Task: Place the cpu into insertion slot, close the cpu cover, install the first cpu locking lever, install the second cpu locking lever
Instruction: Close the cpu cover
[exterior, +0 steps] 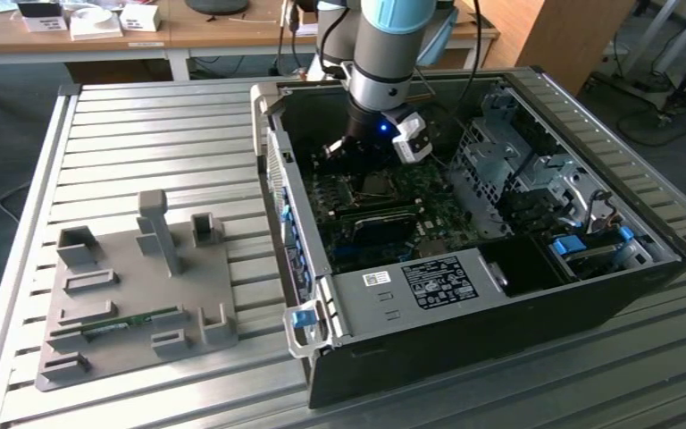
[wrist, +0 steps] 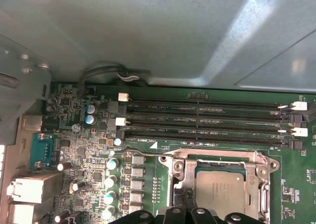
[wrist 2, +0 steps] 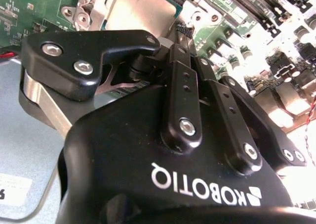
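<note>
Hand (wrist 2: 180, 33) low inside the computer case (exterior: 498, 295), and look where the tips are: right at the edge of the insertion slot (wrist: 221, 165), poised over the silvery rim of the cpu cover (wrist: 259, 177). Fingers pinched together, clenched tight by the look of the second wrist view, and I can't make out anything caught between them. The cpu (wrist: 219, 188) is in, no question: grey metal top lying flat in the slot, framed by the cover's window, and the cover looks folded down over it rather than standing up. So from the hand, the cpu lies just past the tips, toward the slot's middle; whether the tips touch the rim or hang just above it, I can't tell. Now the wire locking lever (wrist: 143, 153): thin and silvery, stretched along the side of the slot that faces the memory slots (wrist: 207, 120). Its long axis runs parallel to them, and its free end reaches out past the slot's corner over the green motherboard (wrist: 79, 150). It looks low against the board, though whether it's hooked under its catch I can't say. That puts the lever round the slot's corner from the hand, near but apart. I'd judge seating and cover done, and the levers the step in hand.
</note>
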Available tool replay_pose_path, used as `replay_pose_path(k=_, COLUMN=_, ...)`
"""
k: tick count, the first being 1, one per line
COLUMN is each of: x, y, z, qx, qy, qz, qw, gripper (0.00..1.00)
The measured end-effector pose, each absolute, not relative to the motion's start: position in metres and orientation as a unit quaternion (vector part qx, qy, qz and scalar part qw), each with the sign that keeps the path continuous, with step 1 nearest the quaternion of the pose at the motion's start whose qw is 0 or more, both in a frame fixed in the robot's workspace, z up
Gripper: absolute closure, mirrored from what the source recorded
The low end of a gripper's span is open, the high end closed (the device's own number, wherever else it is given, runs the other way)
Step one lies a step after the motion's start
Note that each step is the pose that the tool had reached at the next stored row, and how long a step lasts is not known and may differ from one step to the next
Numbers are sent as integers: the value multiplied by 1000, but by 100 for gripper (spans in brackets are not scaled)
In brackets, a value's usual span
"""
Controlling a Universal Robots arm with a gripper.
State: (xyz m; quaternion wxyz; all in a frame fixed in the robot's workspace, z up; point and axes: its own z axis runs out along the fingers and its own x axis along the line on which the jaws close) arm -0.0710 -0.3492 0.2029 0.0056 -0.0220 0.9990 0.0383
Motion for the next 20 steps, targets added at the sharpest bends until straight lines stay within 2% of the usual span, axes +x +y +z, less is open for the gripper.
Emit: replay_pose_path(k=20, x=-71, y=-349, z=198, qx=-22, qy=999, qz=38, qw=5, gripper=89)
